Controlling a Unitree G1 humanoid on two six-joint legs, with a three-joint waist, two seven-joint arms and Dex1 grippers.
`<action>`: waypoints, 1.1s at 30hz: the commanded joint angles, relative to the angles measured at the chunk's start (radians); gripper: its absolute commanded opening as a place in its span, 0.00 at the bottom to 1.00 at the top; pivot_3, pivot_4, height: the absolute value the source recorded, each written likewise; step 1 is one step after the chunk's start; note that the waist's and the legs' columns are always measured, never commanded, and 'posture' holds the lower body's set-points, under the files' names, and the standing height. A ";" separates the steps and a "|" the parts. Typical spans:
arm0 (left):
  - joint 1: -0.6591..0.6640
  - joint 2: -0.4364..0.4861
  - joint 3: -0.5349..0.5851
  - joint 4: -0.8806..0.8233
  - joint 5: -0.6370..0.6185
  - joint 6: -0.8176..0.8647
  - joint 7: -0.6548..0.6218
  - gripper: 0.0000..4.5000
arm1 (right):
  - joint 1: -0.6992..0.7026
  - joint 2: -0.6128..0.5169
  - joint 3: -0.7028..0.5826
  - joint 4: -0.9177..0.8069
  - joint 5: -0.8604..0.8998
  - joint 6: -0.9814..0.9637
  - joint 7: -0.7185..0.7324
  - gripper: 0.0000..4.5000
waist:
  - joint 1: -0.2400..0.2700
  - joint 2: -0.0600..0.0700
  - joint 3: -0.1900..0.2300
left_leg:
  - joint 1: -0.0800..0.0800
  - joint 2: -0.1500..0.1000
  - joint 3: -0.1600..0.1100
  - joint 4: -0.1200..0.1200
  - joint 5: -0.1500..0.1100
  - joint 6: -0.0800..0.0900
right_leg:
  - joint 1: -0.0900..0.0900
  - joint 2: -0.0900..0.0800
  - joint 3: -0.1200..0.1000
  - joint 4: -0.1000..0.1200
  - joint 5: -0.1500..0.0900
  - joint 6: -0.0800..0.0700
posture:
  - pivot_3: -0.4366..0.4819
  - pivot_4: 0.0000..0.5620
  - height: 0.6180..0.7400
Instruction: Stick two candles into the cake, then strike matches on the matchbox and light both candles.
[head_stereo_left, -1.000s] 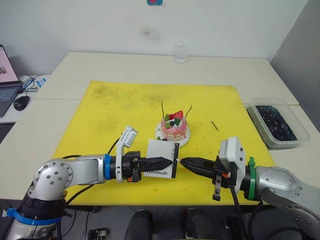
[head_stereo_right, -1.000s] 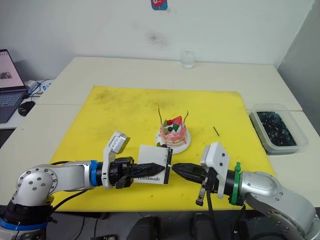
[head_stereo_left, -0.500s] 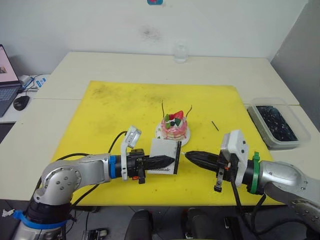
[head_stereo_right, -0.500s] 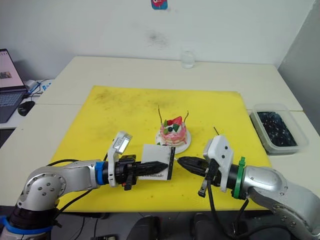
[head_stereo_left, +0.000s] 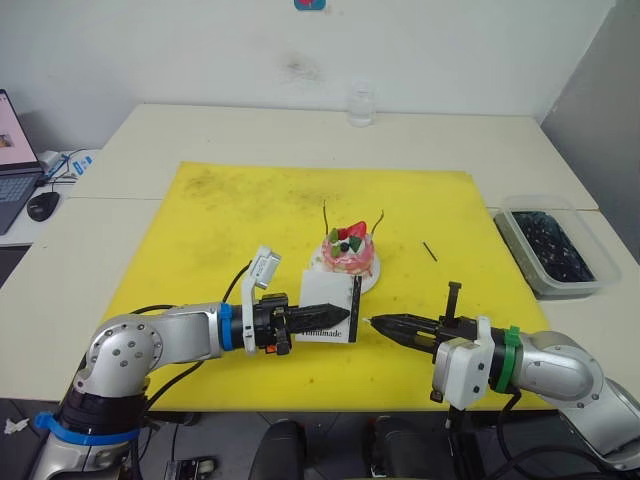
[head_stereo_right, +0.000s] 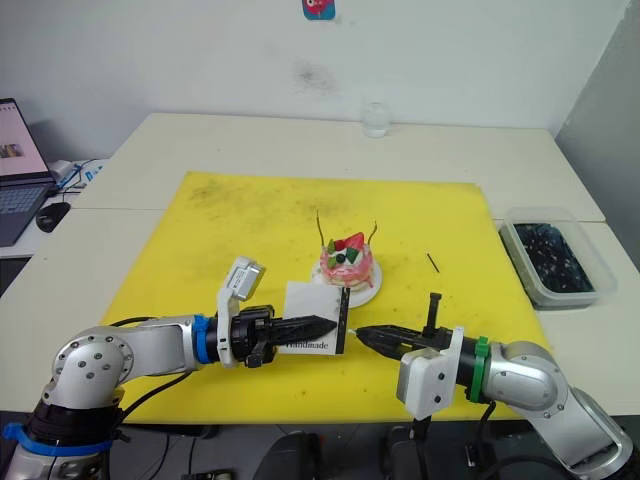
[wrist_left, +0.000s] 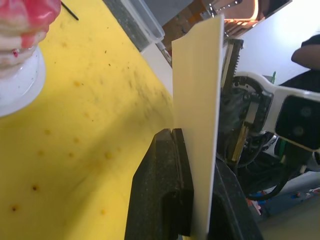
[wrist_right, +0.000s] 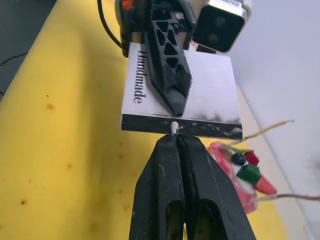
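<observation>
The pink-and-white cake (head_stereo_left: 350, 253) sits on its white plate (head_stereo_left: 373, 280) mid-mat, with two thin candles (head_stereo_left: 325, 215) (head_stereo_left: 379, 222) standing in it. In front of the cake my left gripper (head_stereo_left: 340, 318) is shut on the white "Handmade" matchbox (head_stereo_left: 322, 298), held on edge. My right gripper (wrist_right: 176, 138) is shut on a match (wrist_right: 174, 127), whose pale head is just short of the black striking strip (wrist_right: 150, 123) of the matchbox. Another dark match (head_stereo_left: 429, 251) lies on the mat to the right of the cake.
The yellow mat (head_stereo_left: 220, 220) covers the table's middle. A clear plastic bin (head_stereo_left: 548, 245) with dark contents stands off the mat's right edge. A small glass (head_stereo_left: 360, 104) stands at the back, and a laptop (head_stereo_left: 8, 150) and mouse (head_stereo_left: 44, 205) lie at the far left.
My right wrist has rolled, so its camera block now hangs at the underside. Both grippers shifted slightly right, and the match tip is now just clear of the matchbox's strip.
</observation>
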 joint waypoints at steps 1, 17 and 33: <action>-0.017 0.008 0.019 -0.012 -0.038 0.012 0.000 0.00 | -0.015 0.015 -0.017 -0.003 -0.042 -0.065 0.012 0.01 | 0.000 0.000 0.000 | 0.000 0.000 0.000 0.000 0.000 0.000 | 0.000 0.000 0.000 0.000 0.000 0.000 | 0.48 0.27 1.00; -0.034 -0.021 0.019 -0.027 -0.047 -0.006 0.051 0.00 | -0.070 0.072 -0.018 0.057 -0.127 -0.047 0.044 0.01 | 0.002 0.000 0.000 | 0.001 0.000 0.000 0.000 0.000 0.000 | 0.001 0.000 0.000 0.001 0.000 0.000 | 0.48 0.27 1.00; -0.038 -0.033 0.006 -0.025 -0.101 -0.001 0.088 0.00 | -0.089 0.123 0.015 0.082 -0.183 -0.037 0.060 0.01 | 0.002 0.000 0.000 | 0.001 0.000 0.000 0.001 0.000 0.000 | 0.001 0.000 0.000 0.001 0.000 0.000 | 0.48 0.27 1.00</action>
